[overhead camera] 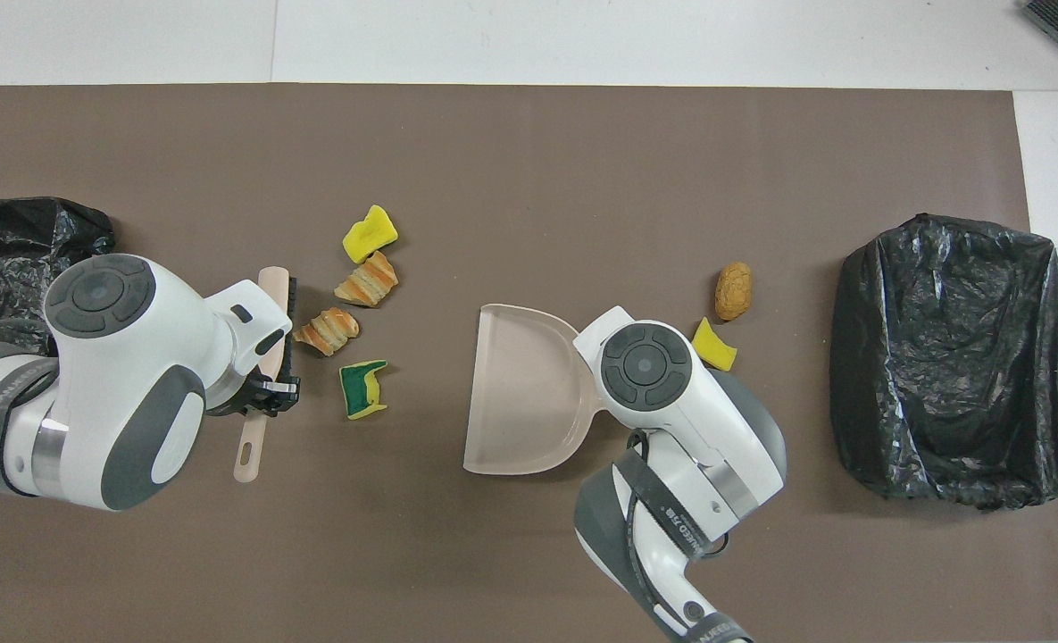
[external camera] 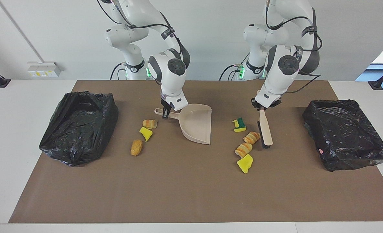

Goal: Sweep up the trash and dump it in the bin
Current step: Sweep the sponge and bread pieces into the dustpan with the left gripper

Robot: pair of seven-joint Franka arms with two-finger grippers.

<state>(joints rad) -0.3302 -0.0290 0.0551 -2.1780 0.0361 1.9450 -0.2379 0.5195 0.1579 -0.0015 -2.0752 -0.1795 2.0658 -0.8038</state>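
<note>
Both my grippers are clamped on tools.
My right gripper [external camera: 166,113] grips the dustpan [external camera: 196,124] handle; my left gripper [external camera: 262,108] grips the brush [external camera: 265,129], trash [external camera: 247,144] beside its bristles.

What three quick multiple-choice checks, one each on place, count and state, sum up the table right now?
1. Where is the brown nugget?
A) in the dustpan
B) on the mat, between the dustpan and the bin at the right arm's end
C) in a bin

2. How many trash bits lie beside the brush?
A) two
B) three
C) four

3. The dustpan is:
A) empty
B) holding a sponge
C) upside down

B: the nugget lies on bare mat.
C: green-yellow sponge, two toy breads and yellow sponge.
A: its scoop shows bare.

The right gripper is at the dustpan's handle, the left gripper at the brush's.
</note>
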